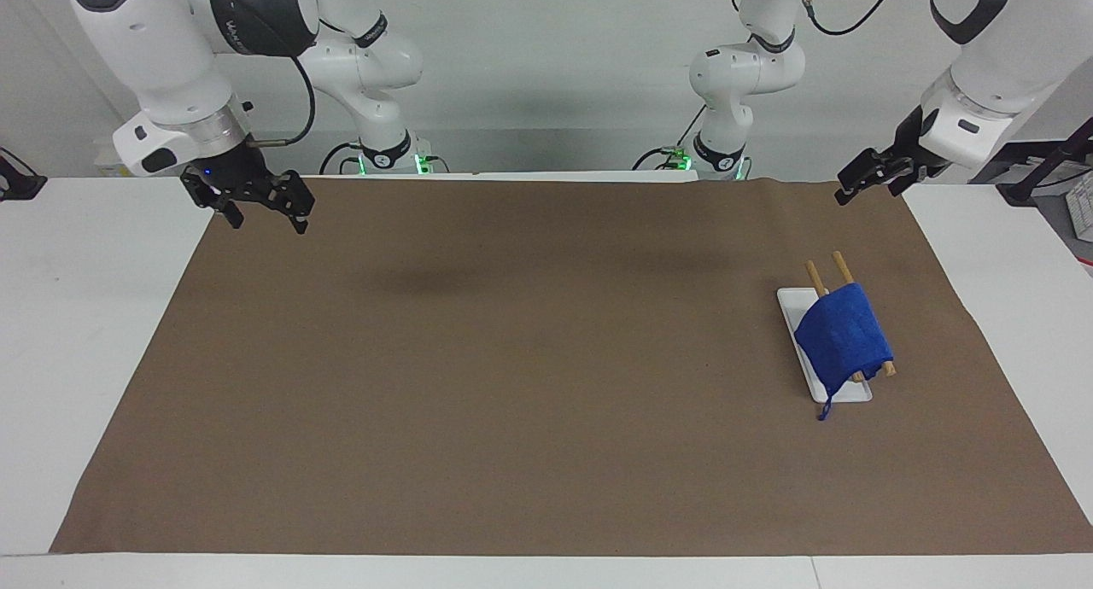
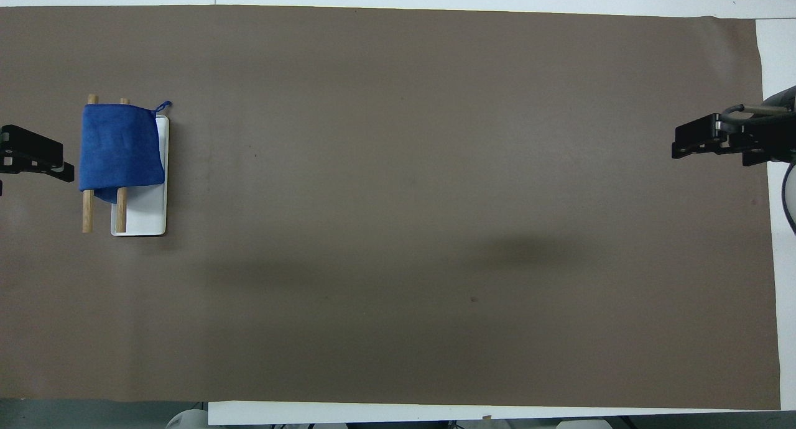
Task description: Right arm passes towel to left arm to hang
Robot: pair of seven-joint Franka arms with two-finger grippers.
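The bright blue towel (image 1: 844,337) (image 2: 119,146) hangs draped over two wooden rods (image 1: 841,265) (image 2: 87,211) of a small rack with a white base (image 1: 794,303) (image 2: 146,211), its thin loop dangling at one corner. My left gripper (image 1: 867,188) (image 2: 62,165) is open and empty, raised in the air over the mat at the left arm's end, apart from the towel. My right gripper (image 1: 265,207) (image 2: 676,144) hangs open and empty over the mat's corner at the right arm's end.
A brown mat (image 1: 512,358) (image 2: 404,199) covers most of the white table (image 1: 85,316). Cables and the arm bases stand along the robots' edge of the table.
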